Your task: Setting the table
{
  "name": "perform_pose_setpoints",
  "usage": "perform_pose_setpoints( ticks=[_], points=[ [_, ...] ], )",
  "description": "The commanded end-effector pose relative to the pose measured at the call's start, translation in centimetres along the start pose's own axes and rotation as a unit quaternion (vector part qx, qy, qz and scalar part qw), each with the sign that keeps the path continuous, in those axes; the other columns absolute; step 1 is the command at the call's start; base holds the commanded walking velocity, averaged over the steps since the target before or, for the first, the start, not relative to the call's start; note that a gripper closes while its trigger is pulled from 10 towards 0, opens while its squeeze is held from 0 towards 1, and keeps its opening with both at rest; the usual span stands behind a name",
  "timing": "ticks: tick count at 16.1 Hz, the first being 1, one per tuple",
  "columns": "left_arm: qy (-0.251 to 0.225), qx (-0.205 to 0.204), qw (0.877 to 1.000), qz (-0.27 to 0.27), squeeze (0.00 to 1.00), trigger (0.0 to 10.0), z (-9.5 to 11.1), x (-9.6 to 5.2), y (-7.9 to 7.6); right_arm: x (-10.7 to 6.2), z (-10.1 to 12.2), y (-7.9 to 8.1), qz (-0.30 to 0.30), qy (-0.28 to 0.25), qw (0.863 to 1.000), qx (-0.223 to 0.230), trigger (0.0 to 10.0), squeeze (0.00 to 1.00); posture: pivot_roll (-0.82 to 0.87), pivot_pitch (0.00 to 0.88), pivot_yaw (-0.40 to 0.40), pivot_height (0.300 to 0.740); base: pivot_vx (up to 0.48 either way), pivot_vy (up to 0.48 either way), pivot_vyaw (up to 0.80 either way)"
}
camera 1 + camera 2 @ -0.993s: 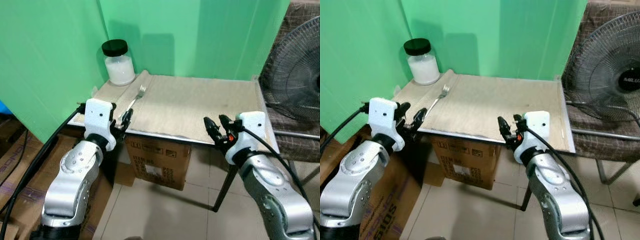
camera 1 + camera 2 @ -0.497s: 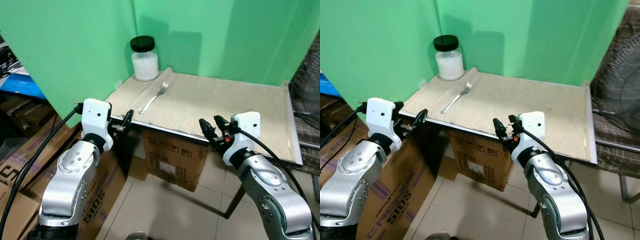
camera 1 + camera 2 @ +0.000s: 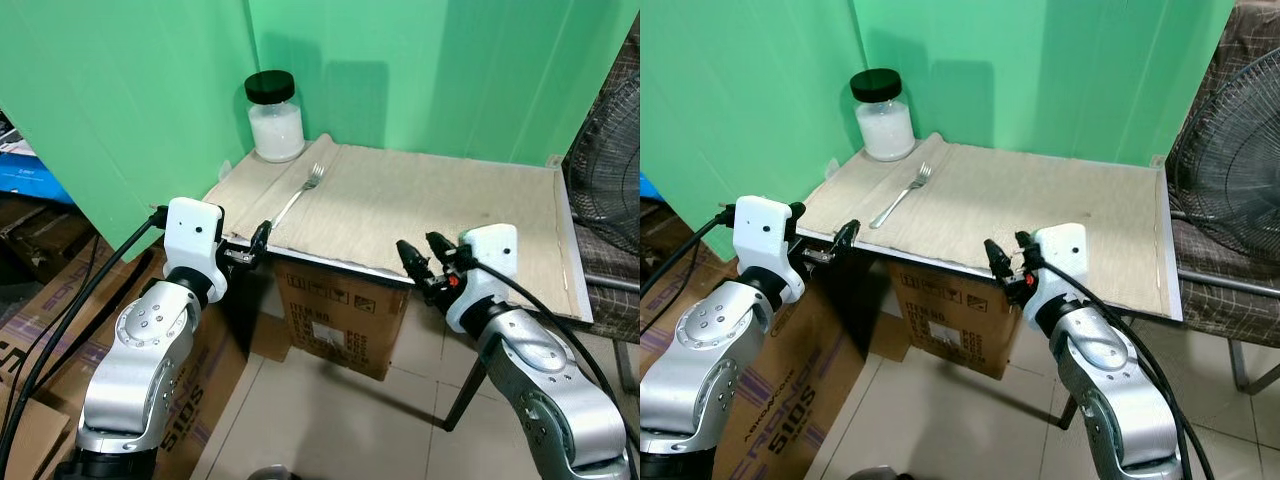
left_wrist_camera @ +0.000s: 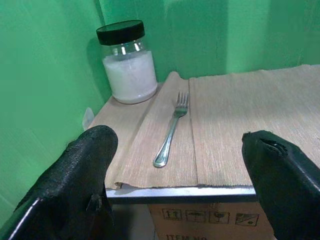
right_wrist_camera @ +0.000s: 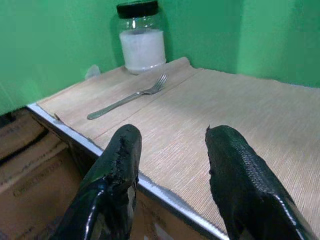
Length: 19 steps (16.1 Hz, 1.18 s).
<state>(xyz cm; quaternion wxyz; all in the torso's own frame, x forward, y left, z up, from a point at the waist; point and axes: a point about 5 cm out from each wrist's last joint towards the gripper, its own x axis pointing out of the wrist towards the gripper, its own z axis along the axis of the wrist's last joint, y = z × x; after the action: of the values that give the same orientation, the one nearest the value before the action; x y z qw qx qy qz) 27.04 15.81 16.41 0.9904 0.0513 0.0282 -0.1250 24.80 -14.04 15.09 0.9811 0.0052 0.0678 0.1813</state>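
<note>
claw work first: left claw [image 3: 258, 243] hovers just off the near left corner of the tabletop [image 3: 520, 290], fingers [image 4: 82, 165] spread wide and empty, pointing along the mat toward the fork [image 3: 298, 194]. sits well above the surface, wrist bent inward, silver forearm angled down and out to the left. right claw [image 3: 1000, 262] hangs just before the near edge toward the middle, fingers [image 5: 120, 165] parted and empty, aimed over the beige mat [image 3: 1040, 215], elbow tucked low, forearm rising from below.

likely step in hand: reaching for the fork. lies flat on the mat near the left side, tines toward the jar [image 3: 274, 117], handle toward the near edge, apart from the jar and from both claws. best approached with the left claw, as nearer: come forward over the handle end. needs a near-vertical descent and a pinch across the thin handle, since a flat fork gives little to grip. worth keeping low pressure to avoid dragging or bunching the mat's raised fold beside it. also worth keeping clear of the jar in the far corner.
</note>
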Motion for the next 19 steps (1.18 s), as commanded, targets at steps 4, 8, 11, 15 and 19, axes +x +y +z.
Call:
perform_pose_setpoints(
  ticks=[4, 8, 11, 15, 19],
  points=[
    [-0.001, 0.003, 1.000, 0.001, 1.00, 10.0, 0.12, -0.24, 0.25, 0.39, 0.09, 0.25, 0.003, -0.007, 1.000, 0.011, 10.0, 0.00, 0.09, 0.000, 0.070, 0.740, 0.275, 0.000, 0.40],
    [-0.001, 0.005, 1.000, -0.002, 1.00, 10.0, 0.13, -0.21, 0.28, 0.43, 0.03, 0.31, 0.005, -0.007, 1.000, 0.003, 10.0, 0.00, 0.09, 0.000, 0.074, 0.740, 0.286, 0.000, 0.00],
    [-0.001, 0.007, 1.000, -0.004, 1.00, 10.0, 0.13, -0.19, 0.25, 0.41, -0.04, 0.38, 0.006, -0.009, 1.000, 0.002, 10.0, 0.00, 0.08, 0.000, 0.076, 0.740, 0.289, 0.000, 0.00],
    [0.001, 0.007, 1.000, -0.008, 1.00, 10.0, 0.03, -0.27, 0.17, 0.40, -0.01, 0.42, 0.008, -0.012, 1.000, 0.001, 10.0, 0.00, 0.09, 0.000, 0.071, 0.740, 0.287, 0.000, 0.00],
    [0.002, 0.007, 1.000, -0.008, 1.00, 10.0, 0.04, -0.29, 0.23, 0.49, 0.00, 0.46, 0.009, -0.013, 1.000, 0.001, 10.0, 0.00, 0.09, 0.000, 0.071, 0.740, 0.290, 0.000, 0.00]
  ],
)
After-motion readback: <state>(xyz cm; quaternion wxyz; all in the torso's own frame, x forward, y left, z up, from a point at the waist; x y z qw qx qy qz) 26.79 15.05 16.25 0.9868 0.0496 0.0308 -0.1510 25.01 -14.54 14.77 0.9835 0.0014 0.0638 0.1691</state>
